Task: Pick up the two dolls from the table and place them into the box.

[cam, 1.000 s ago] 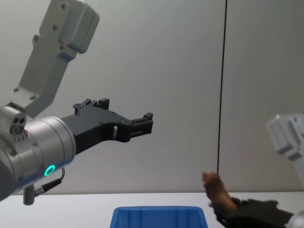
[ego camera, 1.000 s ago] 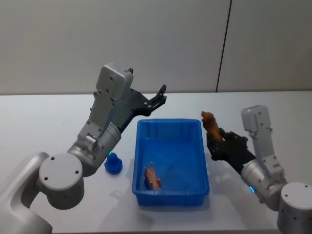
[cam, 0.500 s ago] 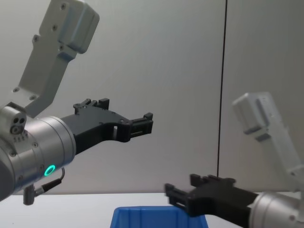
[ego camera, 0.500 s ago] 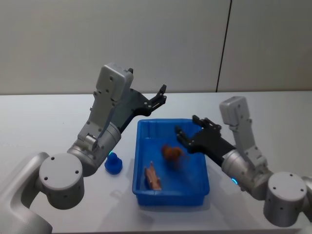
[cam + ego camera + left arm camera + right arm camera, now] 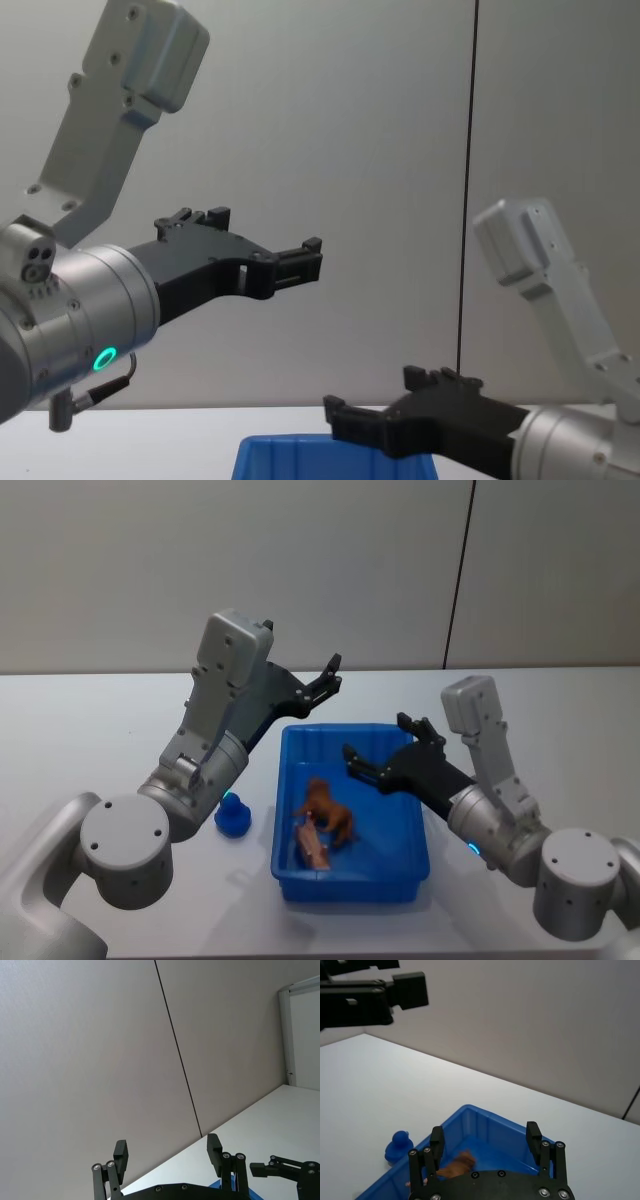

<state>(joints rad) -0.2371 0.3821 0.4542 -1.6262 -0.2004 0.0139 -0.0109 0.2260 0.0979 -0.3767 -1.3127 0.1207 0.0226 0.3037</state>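
Blue plastic, thick-rimmed and rectangular, the bin sits on the plain white tabletop. Both small plush dolls lie inside its near half: the fuzzy peach-tan doll is nearest, close to the left wall, and the fuzzy reddish-brown doll touches it just beyond. A small blue duck-shaped toy stands on the table just left of the bin. The right gripper hovers over the bin's far half, fingers spread wide and empty. Farther back, the left gripper hangs high beyond the bin's far-left corner — also released, grasping nothing.
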